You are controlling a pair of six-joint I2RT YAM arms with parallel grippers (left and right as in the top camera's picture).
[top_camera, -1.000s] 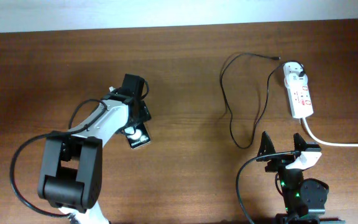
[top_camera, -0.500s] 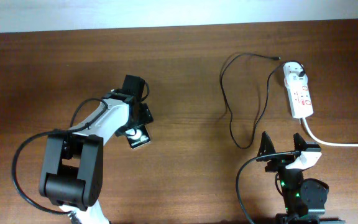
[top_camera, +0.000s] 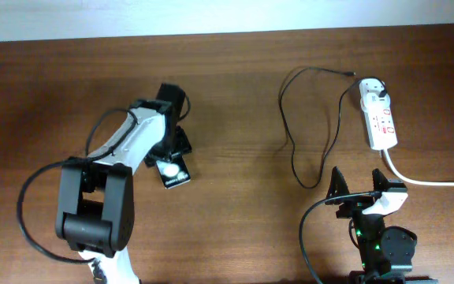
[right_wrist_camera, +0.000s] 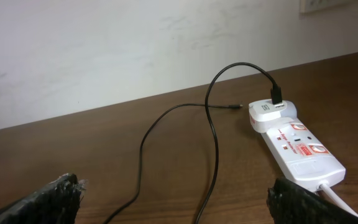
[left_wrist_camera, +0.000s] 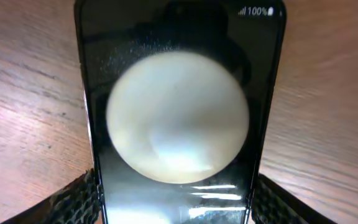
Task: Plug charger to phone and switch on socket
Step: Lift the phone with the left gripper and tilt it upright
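Here the left tool [top_camera: 175, 150] straddles the phone [left_wrist_camera: 178, 118], which is just off the worktop [top_camera: 235, 229], with 1 finger at each long edge. They pinch it. An uneven squeeze could skate the glossy body sideways. The charger [right_wrist_camera: 217, 149] trails its tip [right_wrist_camera: 234, 107] near the socket [top_camera: 380, 120]. The right tool [top_camera: 358, 181] hangs wide and empty, and snagging the thin loop could drag the tip off.

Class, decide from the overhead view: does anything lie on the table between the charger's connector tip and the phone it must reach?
Nothing foreign does. Between the connector tip and the phone lies bare table, crossed only by the charger's own cable loop. The socket sits to the right, off that line.
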